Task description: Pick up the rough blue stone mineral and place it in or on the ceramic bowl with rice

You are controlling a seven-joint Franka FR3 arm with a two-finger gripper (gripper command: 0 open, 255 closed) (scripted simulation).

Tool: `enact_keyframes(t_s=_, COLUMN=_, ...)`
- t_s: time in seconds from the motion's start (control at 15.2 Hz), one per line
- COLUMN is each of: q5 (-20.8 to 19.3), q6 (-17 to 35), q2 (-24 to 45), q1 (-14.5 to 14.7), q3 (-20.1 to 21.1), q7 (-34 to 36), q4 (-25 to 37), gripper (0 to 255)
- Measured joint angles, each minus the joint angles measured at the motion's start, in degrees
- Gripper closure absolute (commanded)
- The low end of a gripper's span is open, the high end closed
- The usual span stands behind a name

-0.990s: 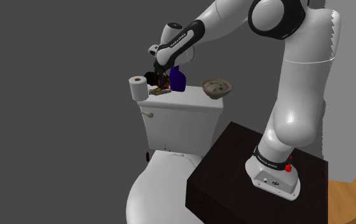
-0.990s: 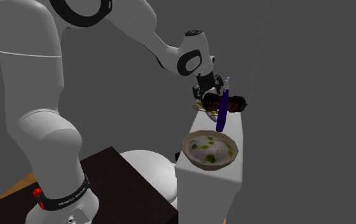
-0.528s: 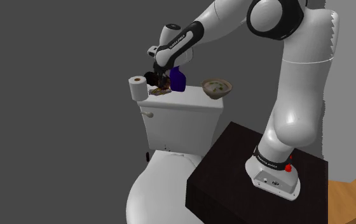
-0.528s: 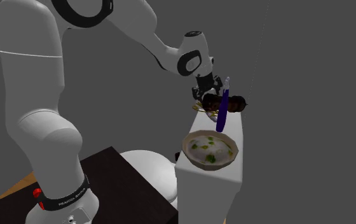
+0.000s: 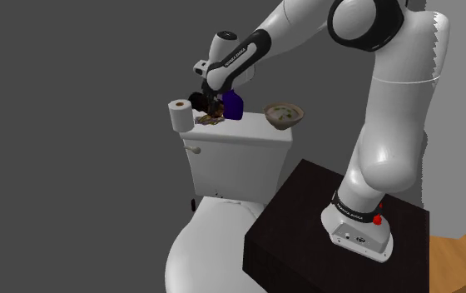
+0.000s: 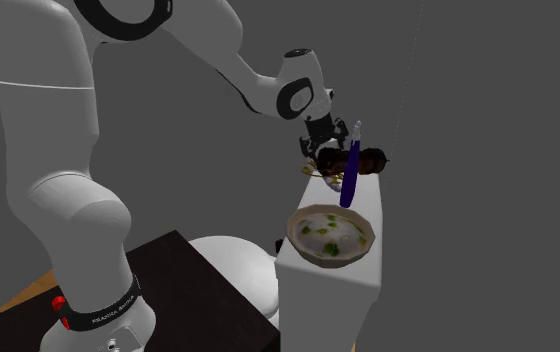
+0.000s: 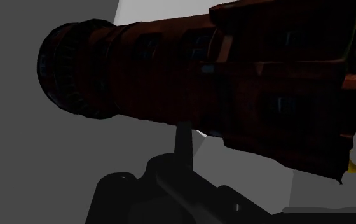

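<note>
Jaws low over toilet tank lid (image 5: 241, 135), just at 9 o'clock of blue bottle (image 5: 234, 105) in shoulder view. Jaw opening: can't tell (wrist cam sits close on a red-brown cylindrical object (image 7: 234, 83)). Bottle upright on lid; rice bowl (image 5: 283, 126) at its 3 o'clock, apart. 1 paper roll (image 5: 178, 116) at 9 o'clock end.

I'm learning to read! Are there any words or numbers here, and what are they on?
Base band: white lettering, too small to read.
Forearm: white lettering, too small to read.
No other writing can be made out.
</note>
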Motion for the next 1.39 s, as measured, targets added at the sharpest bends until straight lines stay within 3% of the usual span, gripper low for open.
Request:
enact_keyframes(t_s=0.33, q5=-1.01, q6=-8.10, q2=-2.14, q1=-0.04, q3=-0.64, q7=0.51, q4=0.51, gripper=255)
enact_keyframes(t_s=0.86, q5=-2.12, q6=-16.59, q2=-4.90, q1=0.46, q3=-0.51, q7=1.18, q4=2.92, gripper=255)
enact_keyframes(t_s=1.39, q5=-2.90, q6=-20.71, q2=-7.23, q1=0.51, q3=-0.41, q7=1.65, q4=6.62, gripper=255)
